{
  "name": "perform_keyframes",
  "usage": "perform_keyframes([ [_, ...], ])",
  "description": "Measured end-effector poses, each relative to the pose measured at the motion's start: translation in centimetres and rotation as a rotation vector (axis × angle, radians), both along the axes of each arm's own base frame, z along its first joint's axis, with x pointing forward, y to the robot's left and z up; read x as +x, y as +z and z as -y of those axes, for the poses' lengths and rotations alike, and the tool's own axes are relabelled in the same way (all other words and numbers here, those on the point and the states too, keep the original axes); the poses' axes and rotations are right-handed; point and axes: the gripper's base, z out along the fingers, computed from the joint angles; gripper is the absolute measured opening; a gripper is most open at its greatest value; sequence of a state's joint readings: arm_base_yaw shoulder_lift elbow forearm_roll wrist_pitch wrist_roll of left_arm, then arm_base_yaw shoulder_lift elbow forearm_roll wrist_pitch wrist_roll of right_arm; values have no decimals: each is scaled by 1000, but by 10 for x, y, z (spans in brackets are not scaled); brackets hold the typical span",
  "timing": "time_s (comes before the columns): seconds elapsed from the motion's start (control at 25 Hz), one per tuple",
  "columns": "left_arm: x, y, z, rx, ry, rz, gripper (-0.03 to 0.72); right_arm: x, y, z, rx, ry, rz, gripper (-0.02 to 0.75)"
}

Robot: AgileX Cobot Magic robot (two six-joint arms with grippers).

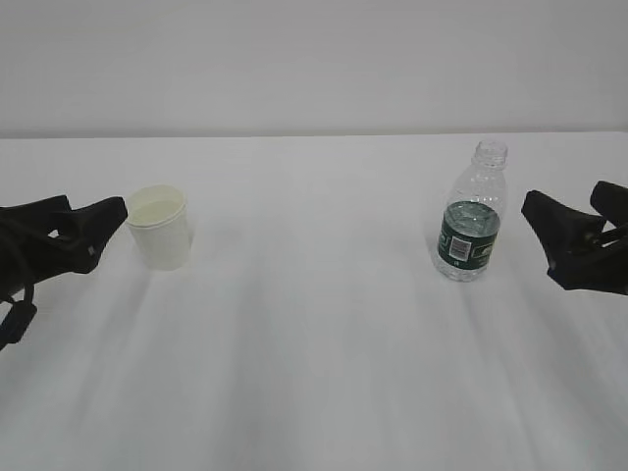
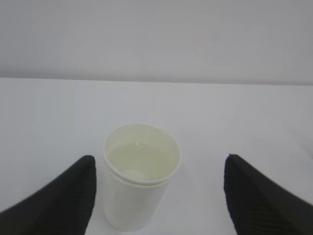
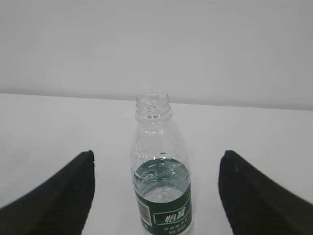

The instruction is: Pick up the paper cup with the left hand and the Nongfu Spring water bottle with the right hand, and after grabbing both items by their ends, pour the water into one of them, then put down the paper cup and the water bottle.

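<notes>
Dark green wraps the lower body of the C'estbon water bottle (image 1: 471,218), a label band with white print: in the right wrist view the large white characters 怡宝 and a small barcode-like panel show, but the small print is too blurred to read. The bottle itself is clear ribbed plastic with a narrow threaded neck and no cap. It stands upright on the white desk (image 1: 314,373), on the right of the exterior view. The water (image 3: 161,172) inside reaches about to the top edge of the label; above that the bottle looks empty.

The paper cup (image 1: 160,227) stands upright on the left of the desk, well apart from the bottle. It is white outside with a rolled rim and pale cream-yellow inside. In the left wrist view a faint level surface shows high in the cup, possibly clear liquid; the pictures do not settle that.

The left hand (image 1: 108,221) hangs at the left edge, its pincer spread wide, one fingertip just beside the cup's rim. From its wrist camera the cup sits between the two black fingers (image 2: 63,196), nearer the left one, and neither touches it.

The right hand (image 1: 564,228) hangs near the bottle, pincer also wide. From its wrist camera the bottle stands between its fingers (image 3: 259,196) with clear gaps on both sides.
</notes>
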State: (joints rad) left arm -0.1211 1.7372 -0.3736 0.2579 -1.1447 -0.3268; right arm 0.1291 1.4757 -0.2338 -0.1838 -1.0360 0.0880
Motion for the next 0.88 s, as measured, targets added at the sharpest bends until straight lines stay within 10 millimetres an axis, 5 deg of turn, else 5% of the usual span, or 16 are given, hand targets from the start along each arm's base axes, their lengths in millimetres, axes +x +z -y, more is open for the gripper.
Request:
perform_keyframes([
  [0.88, -12, 53, -2, -40, 3, 176, 571, -19, 29, 5, -22, -22, 8, 589],
])
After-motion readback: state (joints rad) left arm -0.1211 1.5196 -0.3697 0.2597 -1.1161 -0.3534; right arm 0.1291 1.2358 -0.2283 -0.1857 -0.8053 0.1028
